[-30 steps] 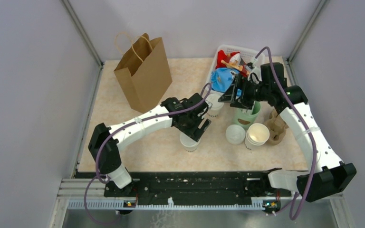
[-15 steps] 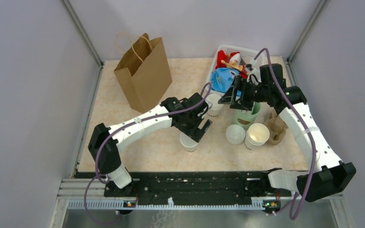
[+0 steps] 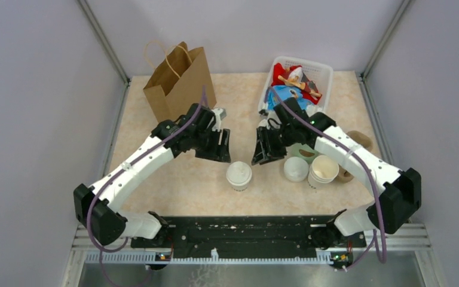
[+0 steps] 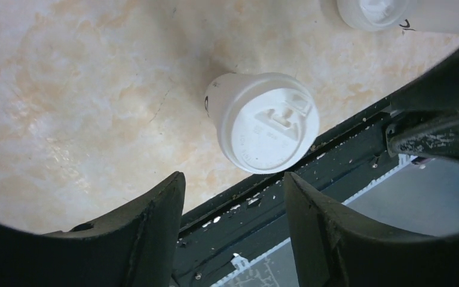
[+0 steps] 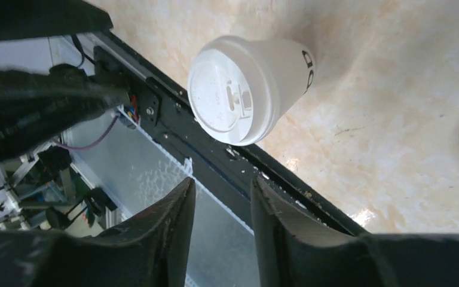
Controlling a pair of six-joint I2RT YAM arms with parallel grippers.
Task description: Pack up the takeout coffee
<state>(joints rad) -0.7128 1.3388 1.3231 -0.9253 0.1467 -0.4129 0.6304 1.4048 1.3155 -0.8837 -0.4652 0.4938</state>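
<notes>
The takeout coffee (image 3: 239,175) is a white paper cup with black lettering and a white lid, standing upright near the table's front edge. In the left wrist view its lid (image 4: 269,122) faces up, beyond the fingertips. My left gripper (image 3: 222,146) (image 4: 233,179) hovers just behind and left of the cup, open and empty. Just behind and right of the cup hangs my right gripper (image 3: 262,149) (image 5: 222,181), its jaws a narrower gap apart with nothing between them. From the right wrist the cup (image 5: 245,86) appears apart from the fingers. Neither gripper touches it.
A brown paper bag (image 3: 179,89) stands open at the back left. A white basket (image 3: 327,75) of coloured items sits at the back right. A loose white lid (image 3: 296,169), a stack of lidless cups (image 3: 323,169) and a green cup (image 3: 303,152) stand right of the coffee.
The left gripper has come off the cup and drawn back to the left. The right gripper has swung from near the basket down beside the cup, with its jaws narrower.
</notes>
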